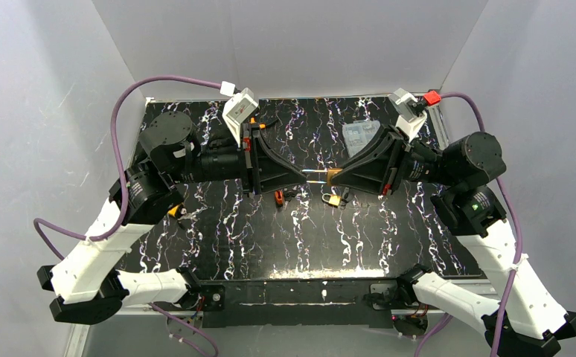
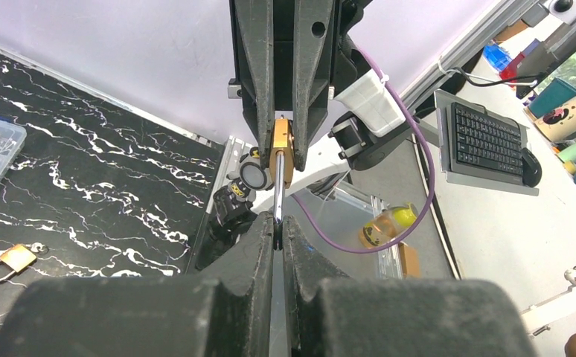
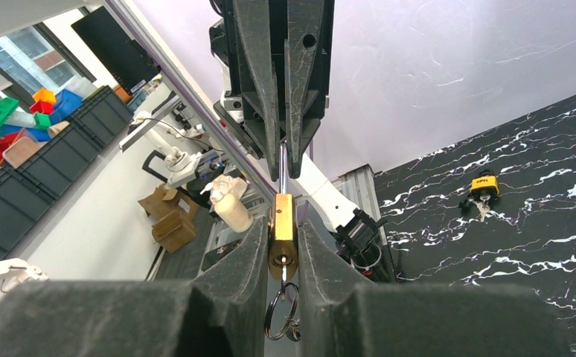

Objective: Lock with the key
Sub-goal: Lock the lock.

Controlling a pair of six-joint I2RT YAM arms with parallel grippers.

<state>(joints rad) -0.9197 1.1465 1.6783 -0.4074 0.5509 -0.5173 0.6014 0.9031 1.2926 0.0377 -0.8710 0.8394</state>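
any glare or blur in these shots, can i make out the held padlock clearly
Top external: even light, white glare along the table near edge, padlock small but sharp. Left wrist: padlock crisp, left fingers dark and soft up close. Right wrist: padlock and key ring sharp, right fingers slightly blurred in the foreground.

Both arms share one build: white shells on the lower links of the left arm [image 1: 95, 254] and right arm [image 1: 496, 248]; round black joints above them; a purple cable [image 1: 125, 111] loops along each; a white camera box [image 1: 240, 109] caps each wrist, the right one with a red plug [image 1: 432, 97]; a green light [image 1: 476, 199] glows on a right joint; the left gripper [image 1: 305, 176] and right gripper [image 1: 335, 176] are matte black wedges; their fingers [image 3: 259, 89] taper, one with a small round hole.
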